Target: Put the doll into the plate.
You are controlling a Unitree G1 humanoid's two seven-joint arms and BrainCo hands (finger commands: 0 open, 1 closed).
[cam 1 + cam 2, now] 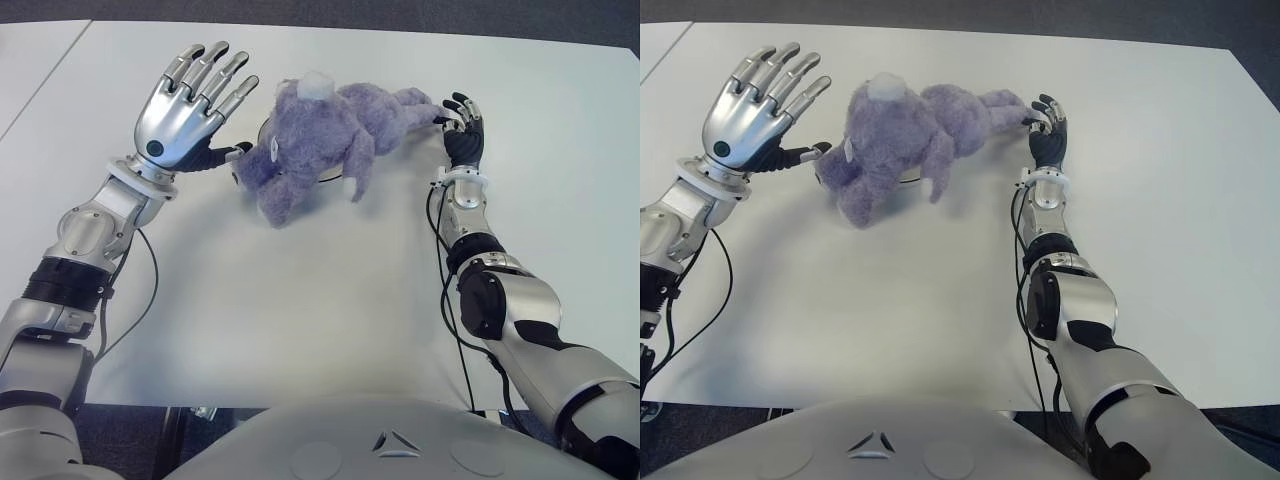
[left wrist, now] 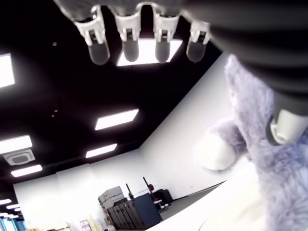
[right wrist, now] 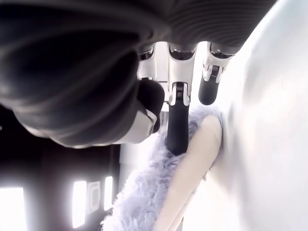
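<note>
A purple plush elephant doll point(image 1: 320, 135) lies on its side at the far middle of the white table point(image 1: 300, 300). It covers a plate whose thin dark rim point(image 1: 263, 127) shows only at the doll's edges. My left hand point(image 1: 185, 105) is raised just left of the doll's head, fingers spread and holding nothing, its thumb pointing at the head. My right hand point(image 1: 463, 125) is at the doll's right end, by a hind foot point(image 3: 192, 163). Its fingers point(image 3: 177, 130) are extended, one brushing the fur, and nothing is clasped.
The table's far edge runs just behind the doll, with dark floor beyond it. A seam with a second table point(image 1: 30, 60) runs at the far left. Black cables point(image 1: 150, 280) hang along both forearms.
</note>
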